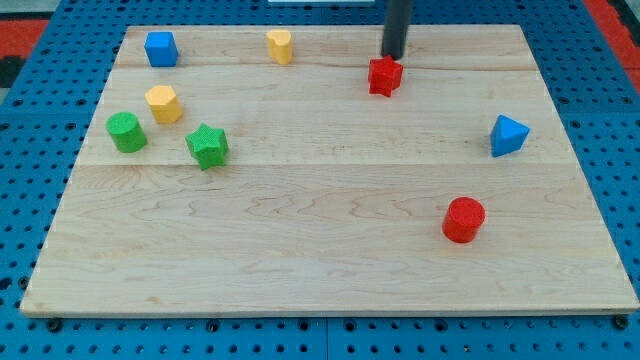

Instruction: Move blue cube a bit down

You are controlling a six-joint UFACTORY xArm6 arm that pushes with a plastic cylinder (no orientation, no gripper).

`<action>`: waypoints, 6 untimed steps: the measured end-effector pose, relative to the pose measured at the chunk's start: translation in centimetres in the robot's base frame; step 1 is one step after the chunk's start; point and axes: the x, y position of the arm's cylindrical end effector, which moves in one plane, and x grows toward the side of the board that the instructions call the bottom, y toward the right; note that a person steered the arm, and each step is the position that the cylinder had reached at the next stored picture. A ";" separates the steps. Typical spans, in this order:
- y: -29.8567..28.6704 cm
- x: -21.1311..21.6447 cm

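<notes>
Your tip point(393, 56), a bare rod holding nothing, stood just above the red block point(385, 76) at the board's top edge, while the blue cube point(160, 48) sat far to the view's left, in the top-left corner.

A single camera looks down at a slant from above the near edge of a wooden board point(330, 250), facing across it toward the far edge at the frame's top. The whole board fills the frame, its sides narrowing upward. Blue pegboard point(30, 200) shows around it. The rod enters from the top edge, right of centre.
</notes>
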 end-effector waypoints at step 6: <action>-28.0 -3.9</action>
